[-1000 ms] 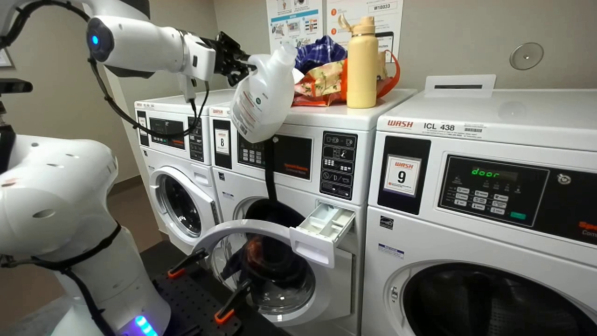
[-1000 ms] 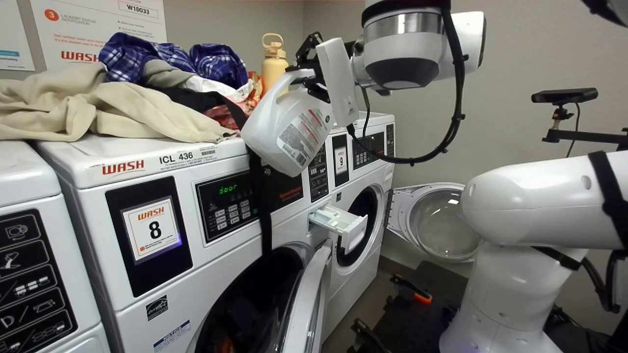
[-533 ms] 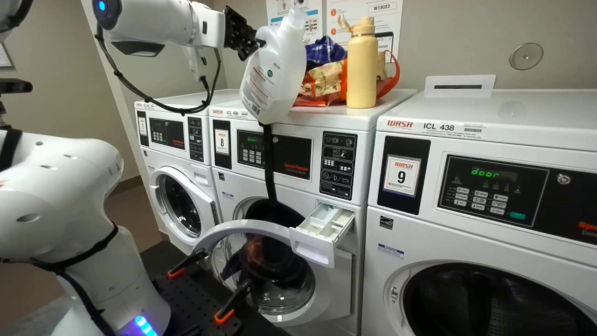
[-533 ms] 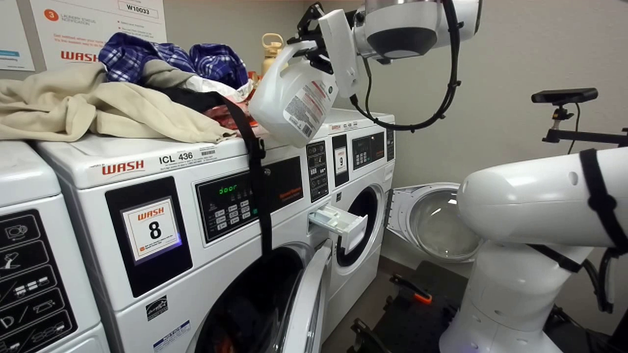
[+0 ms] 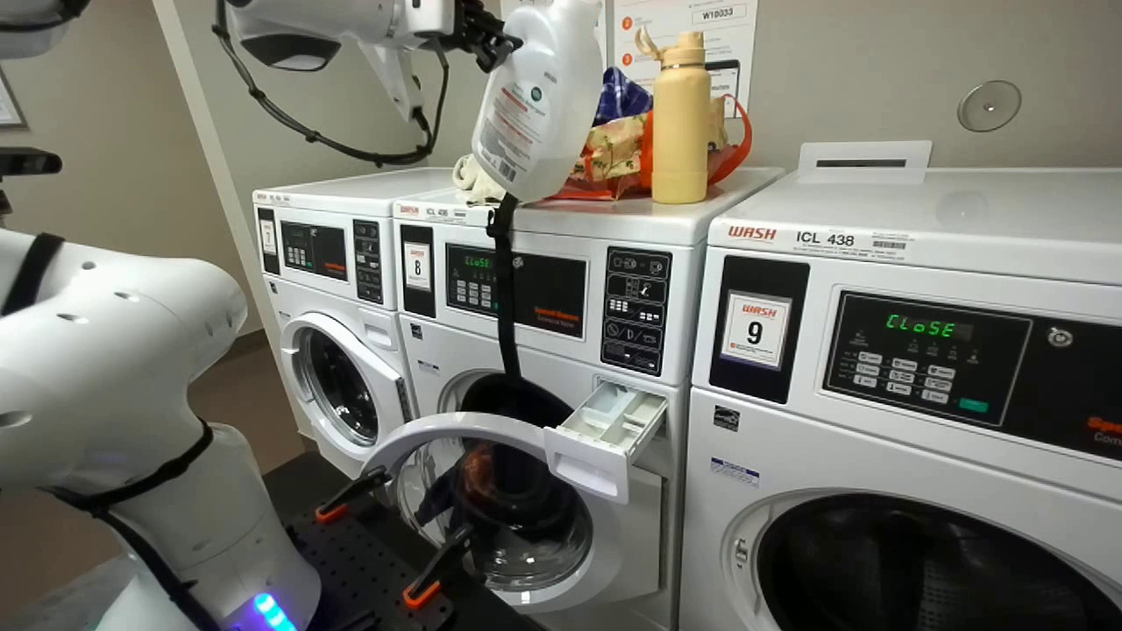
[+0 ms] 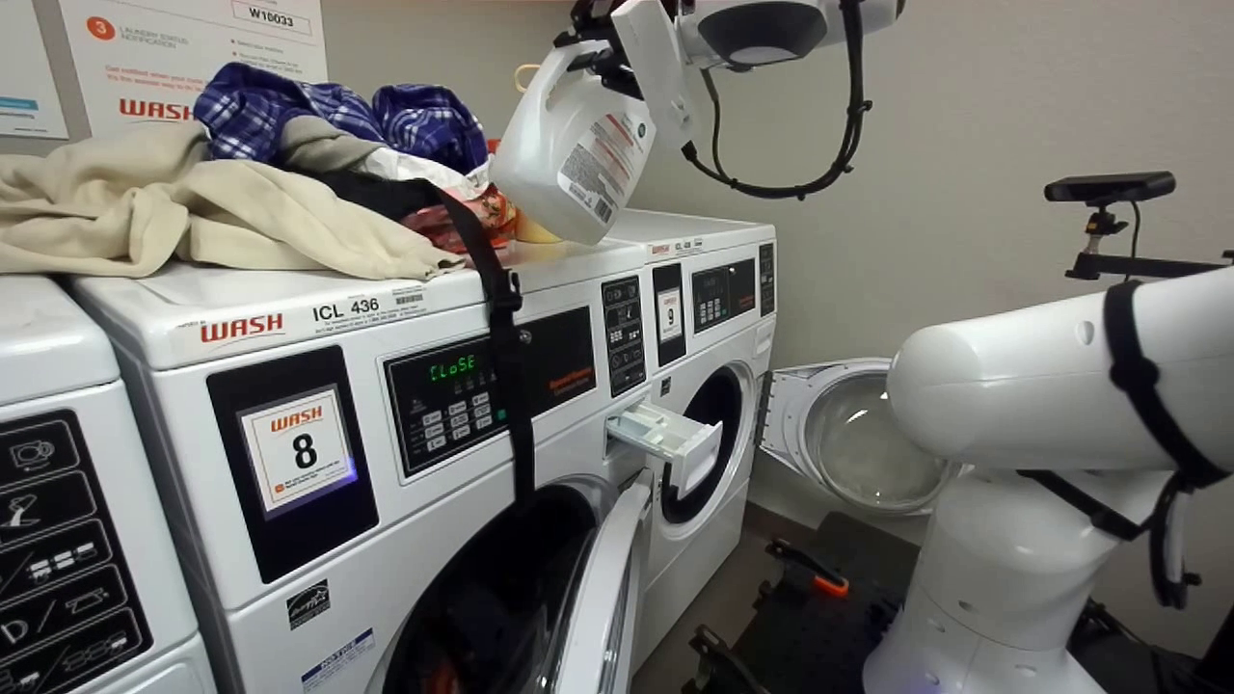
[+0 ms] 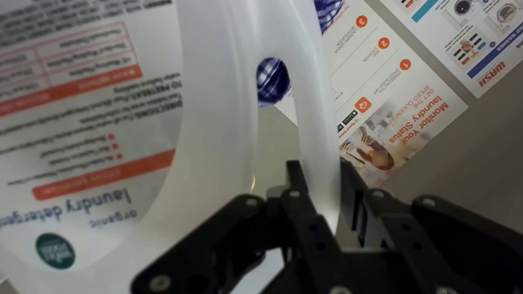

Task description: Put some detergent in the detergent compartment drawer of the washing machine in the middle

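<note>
Black perforated plate [image 5: 355, 561] lies nearest, two orange-tipped clamps [image 5: 438, 565] on it; base of the white arm [image 5: 210, 517] stands beside them. Next back, middle washer [image 5: 561, 359]: card "8" [image 5: 418, 265], display [image 6: 453, 368] reading CLOSE, round glass door [image 5: 618, 543] swung open. Its detergent drawer [image 5: 587, 464] stands pulled out, below the front edge of the counter [image 5: 732, 188] (washer top), near the right front corner. Black strap [image 5: 506, 307] hangs over the same front edge. Detergent jug [image 5: 535, 105]: held up at the front edge, tilted, neck end uppermost in an exterior view; whether it touches the counter, cannot tell. In the wrist view the fingers [image 7: 295, 175] are clamped on its handle [image 7: 316, 134], one each side. Farther in: yellow bottle [image 5: 681, 131] near the right edge; floral bag [image 5: 609, 153] just beside it; plaid cloth [image 6: 429, 120] heaped nearby; beige cloth [image 6: 193, 212] spread across the left edge. Poster [image 5: 732, 39] on the wall past the rear edge.
</note>
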Robot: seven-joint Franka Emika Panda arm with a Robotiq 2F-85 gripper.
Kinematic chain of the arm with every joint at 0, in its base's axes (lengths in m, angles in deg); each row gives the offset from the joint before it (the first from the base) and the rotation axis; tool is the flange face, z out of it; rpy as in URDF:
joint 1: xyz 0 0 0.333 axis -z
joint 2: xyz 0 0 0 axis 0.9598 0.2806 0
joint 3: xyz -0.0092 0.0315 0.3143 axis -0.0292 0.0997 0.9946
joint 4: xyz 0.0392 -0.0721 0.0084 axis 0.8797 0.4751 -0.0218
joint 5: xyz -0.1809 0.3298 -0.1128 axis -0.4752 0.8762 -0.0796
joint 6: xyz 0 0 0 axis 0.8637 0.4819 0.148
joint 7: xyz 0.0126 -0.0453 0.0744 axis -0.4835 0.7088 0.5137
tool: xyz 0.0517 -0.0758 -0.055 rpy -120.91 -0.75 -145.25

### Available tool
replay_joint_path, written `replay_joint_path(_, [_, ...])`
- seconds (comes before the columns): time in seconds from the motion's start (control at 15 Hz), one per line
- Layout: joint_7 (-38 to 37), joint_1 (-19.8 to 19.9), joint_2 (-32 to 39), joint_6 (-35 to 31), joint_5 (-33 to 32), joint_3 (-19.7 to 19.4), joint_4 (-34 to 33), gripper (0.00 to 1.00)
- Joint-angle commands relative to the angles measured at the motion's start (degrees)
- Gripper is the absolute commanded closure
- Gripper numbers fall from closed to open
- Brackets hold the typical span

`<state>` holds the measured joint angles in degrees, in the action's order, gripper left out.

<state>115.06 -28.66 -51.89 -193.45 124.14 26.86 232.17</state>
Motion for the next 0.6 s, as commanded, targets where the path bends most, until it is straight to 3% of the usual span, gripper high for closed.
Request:
replay_joint_path(0.0, [7.0, 7.6, 4.1, 2.0, 2.2, 0.9, -7.0, 0.94])
replay_joint_path(0.07, [10.0, 6.7, 6.9, 0.0, 2.3, 0.5, -8.5, 0.94])
replay_joint_path(0.2, [14.3, 8.7, 9.0, -0.2, 3.4, 1.7, -10.2, 0.94])
replay_joint_path(0.27, [15.1, 12.1, 8.2, 2.1, 4.4, 3.4, -10.6, 0.94])
replay_joint_path(0.4, [19.2, 14.1, 9.8, 2.1, 6.4, 5.2, -11.8, 0.94])
replay_joint_path(0.47, [22.7, 12.4, 12.2, -0.2, 7.3, 4.9, -12.6, 0.94])
replay_joint_path(0.53, [24.6, 13.3, 12.7, -0.1, 8.0, 5.8, -12.9, 0.94])
